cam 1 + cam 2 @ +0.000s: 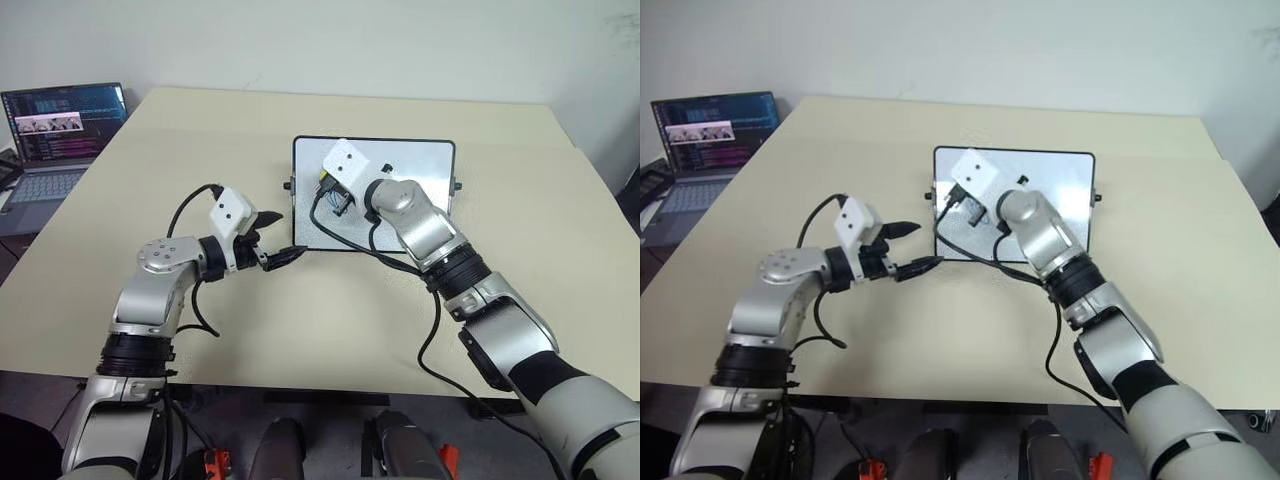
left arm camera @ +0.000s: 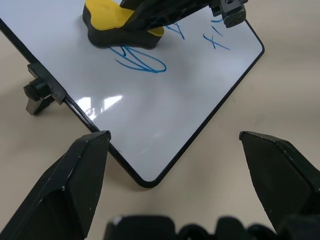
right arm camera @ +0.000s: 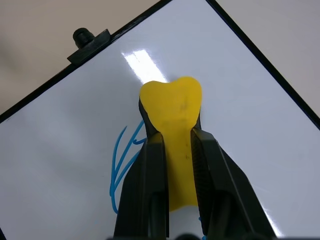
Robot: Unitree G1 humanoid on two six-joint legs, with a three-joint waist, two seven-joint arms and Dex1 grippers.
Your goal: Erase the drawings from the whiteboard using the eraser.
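Note:
The whiteboard [image 1: 420, 165] stands tilted back at the middle of the beige table. My right gripper [image 1: 328, 195] hovers over its left part, shut on the yellow eraser [image 3: 172, 107]. The eraser's [image 2: 107, 22] dark base rests on the board [image 2: 165, 115], right at the top of a blue leaf-like loop of the drawings [image 2: 142, 60]. More blue strokes [image 2: 217, 40] lie beside it, partly hidden by the right fingers. My left gripper [image 1: 283, 236] stands open and empty just off the board's near left corner.
An open laptop [image 1: 60, 140] stands at the far left, beyond the table's edge. A black cable [image 1: 340, 235] from my right wrist drapes over the board's near edge. A small black knob [image 2: 37, 90] sticks out from the board's side.

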